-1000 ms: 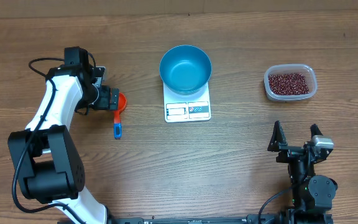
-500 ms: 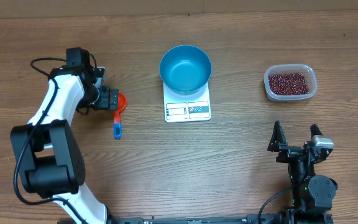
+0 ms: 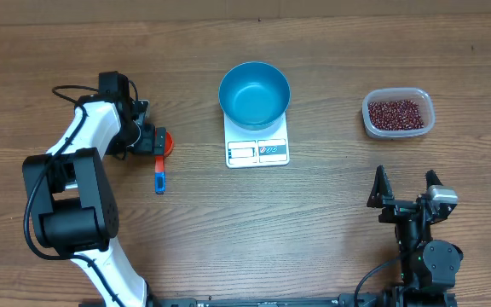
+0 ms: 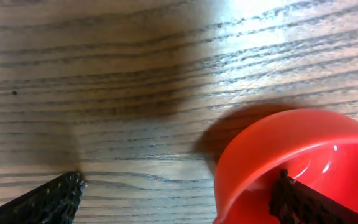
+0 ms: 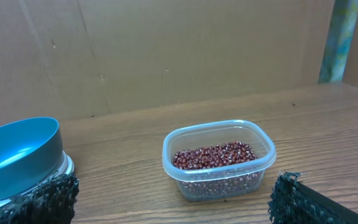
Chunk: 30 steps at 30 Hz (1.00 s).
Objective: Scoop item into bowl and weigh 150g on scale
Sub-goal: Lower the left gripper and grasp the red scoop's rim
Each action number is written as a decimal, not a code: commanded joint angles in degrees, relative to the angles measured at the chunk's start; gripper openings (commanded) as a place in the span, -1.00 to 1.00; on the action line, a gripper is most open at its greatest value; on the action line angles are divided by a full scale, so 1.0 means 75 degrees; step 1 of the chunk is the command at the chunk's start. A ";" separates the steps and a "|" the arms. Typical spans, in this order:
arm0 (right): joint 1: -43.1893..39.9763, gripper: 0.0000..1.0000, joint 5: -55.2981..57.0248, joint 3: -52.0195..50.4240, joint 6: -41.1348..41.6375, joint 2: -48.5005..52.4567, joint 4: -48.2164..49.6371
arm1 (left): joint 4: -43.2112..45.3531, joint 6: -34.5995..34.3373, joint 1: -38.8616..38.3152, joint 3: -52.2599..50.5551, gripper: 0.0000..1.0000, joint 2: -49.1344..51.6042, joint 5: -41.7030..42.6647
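Note:
A deep blue bowl (image 3: 254,94) stands on the white scale (image 3: 258,151) at the table's middle; both show at the left edge of the right wrist view, the bowl (image 5: 17,155) over the scale (image 5: 68,165). The dark red beans (image 3: 395,112) fill a clear tub (image 5: 219,186) at the right. A red scoop (image 3: 166,143) with a blue handle (image 3: 159,177) lies left of the scale. My left gripper (image 3: 154,141) is open over the scoop's cup (image 4: 291,155): one finger (image 4: 303,202) inside the cup, the other (image 4: 48,199) outside on the wood. My right gripper (image 3: 407,192) hangs open and empty.
The clear tub (image 3: 398,113) sits near the right edge, ahead of the right gripper (image 5: 178,183). A brown cardboard wall (image 5: 166,50) backs the far side of the table. A black cable (image 3: 66,92) trails from the left arm.
The left arm has come down a little and its gripper has settled closer over the scoop's cup. The right arm has not moved.

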 commanded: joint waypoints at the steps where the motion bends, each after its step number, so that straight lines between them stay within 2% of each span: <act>1: 0.0009 1.00 -0.0006 -0.0082 -0.0026 -0.0017 0.0047 | 0.0102 0.0055 0.0009 -0.0032 0.99 0.0108 0.0087; 4: 0.0009 1.00 -0.0006 -0.0082 -0.0029 -0.0017 0.0047 | 0.0154 0.0058 -0.0023 -0.0032 0.99 0.0108 0.0117; 7: 0.0009 1.00 -0.0006 -0.0082 -0.0026 -0.0017 0.0047 | 0.0187 0.0058 -0.0023 -0.0032 0.80 0.0108 0.0117; 12: 0.0009 1.00 -0.0006 -0.0082 -0.0026 -0.0017 0.0047 | 0.0268 0.0058 -0.0023 -0.0032 0.00 0.0108 0.0117; 20: 0.0009 1.00 -0.0006 -0.0082 -0.0026 -0.0017 0.0044 | 0.0277 0.0055 -0.0023 -0.0032 -0.60 0.0108 0.0119; 22: 0.0009 1.00 -0.0006 -0.0082 -0.0026 -0.0017 0.0047 | 0.0291 0.0055 -0.0023 -0.0032 -0.81 0.0108 0.0119; 26: 0.0009 1.00 -0.0006 -0.0082 -0.0029 -0.0017 0.0047 | 0.0286 -0.0201 -0.0029 -0.0032 -0.92 0.0108 0.0125; 30: 0.0009 1.00 -0.0006 -0.0082 -0.0026 -0.0017 0.0044 | 0.0259 -0.0347 -0.0029 -0.0032 -0.91 0.0108 0.0119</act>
